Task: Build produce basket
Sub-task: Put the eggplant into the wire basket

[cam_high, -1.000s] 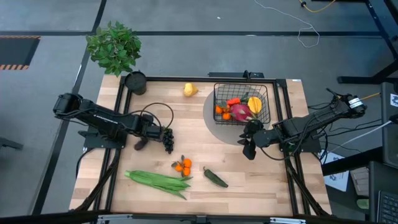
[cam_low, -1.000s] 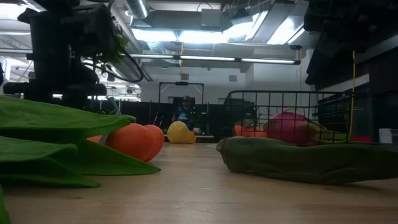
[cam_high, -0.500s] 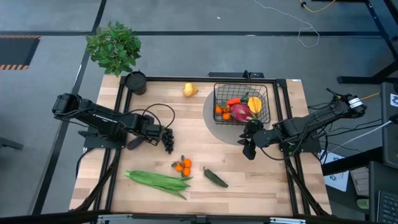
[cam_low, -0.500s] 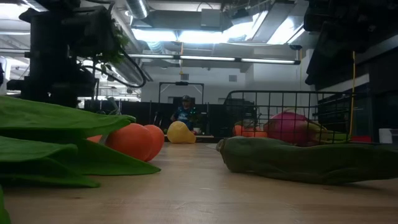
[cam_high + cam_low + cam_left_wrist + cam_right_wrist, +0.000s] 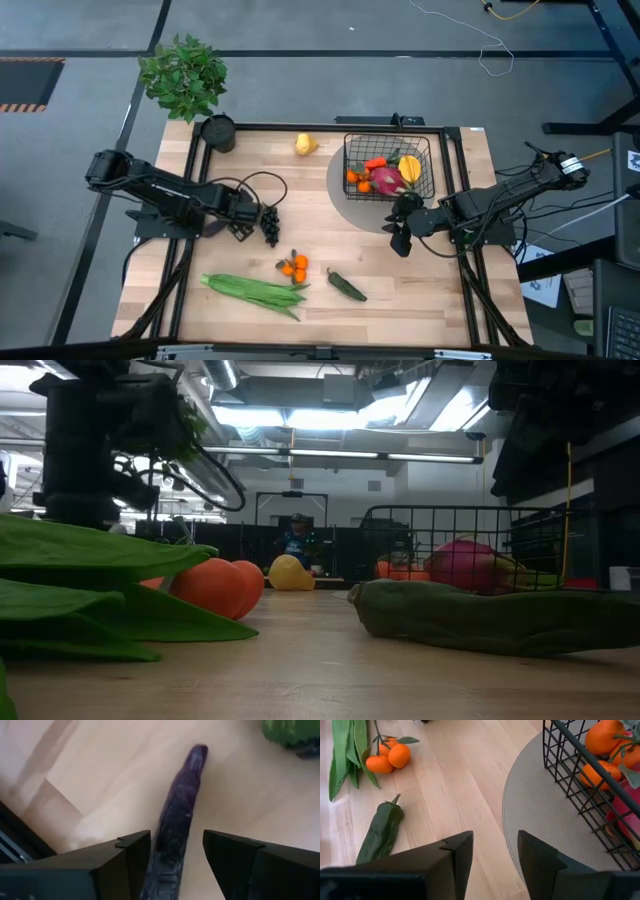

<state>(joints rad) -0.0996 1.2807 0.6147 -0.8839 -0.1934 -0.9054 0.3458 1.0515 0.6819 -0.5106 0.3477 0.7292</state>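
Note:
The purple eggplant (image 5: 180,815) lies on its side on the wood; in the high view only its end (image 5: 208,228) shows beside my left arm. My left gripper (image 5: 176,837) (image 5: 240,222) is open and stands low over it, one finger on each side of its thicker end. The dark grapes (image 5: 270,225) lie just beyond. The black wire basket (image 5: 390,165) sits on a round grey mat and holds dragon fruit, oranges, carrot and starfruit. My right gripper (image 5: 398,238) (image 5: 495,840) waits open, near the mat's near edge. My left gripper straddles the eggplant's thicker end (image 5: 165,860) from above, its fingers along the fruit's sides. The eggplant runs close beside one finger (image 5: 132,855); whether it touches that finger I cannot tell. The eggplant lies flat on the table.
On the table lie a pear (image 5: 305,144), an orange cluster (image 5: 294,266), green beans (image 5: 255,290) and a green pepper (image 5: 346,285). A black cup (image 5: 217,131) and a potted plant (image 5: 183,72) stand at the far left corner.
My left gripper has turned at the wrist and settled over the eggplant. The part of the eggplant that shows in the high view now lies a little farther toward the table's left edge. My right arm has kept still.

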